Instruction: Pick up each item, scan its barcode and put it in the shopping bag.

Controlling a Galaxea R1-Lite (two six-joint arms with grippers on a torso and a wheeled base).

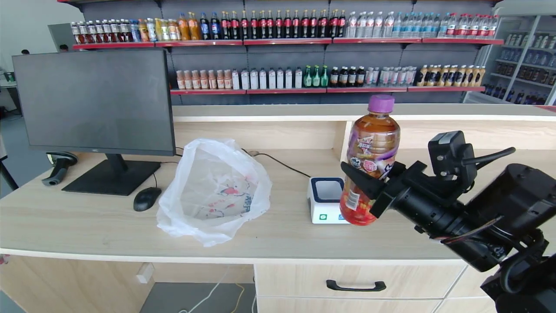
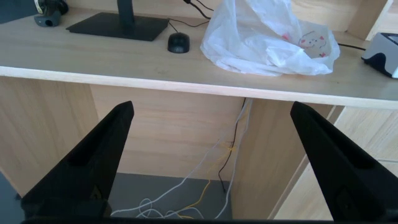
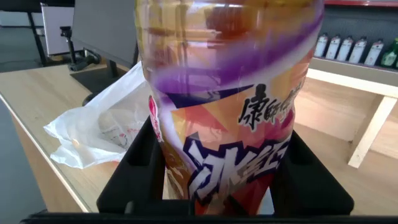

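I'm looking over a light wood counter (image 1: 87,226) with a raised ledge (image 1: 304,112) along its far side. There's a drawer (image 1: 304,278) with a black handle (image 1: 355,285) in the counter front and an open kneehole beside it. Loose cables (image 2: 227,147) hang there over grey floor (image 1: 165,300). A black monitor (image 1: 95,100), screen dark, stands on the counter's left, with a black mouse (image 1: 147,198) near its base. Behind the ledge I see a dark grey wall (image 1: 208,56) with two red-edged shelves (image 1: 286,42) packed with drink bottles (image 1: 269,78). There's a glass-door cooler (image 1: 521,56) far right and a white wall (image 1: 26,21) far left. Light is even, indoor.
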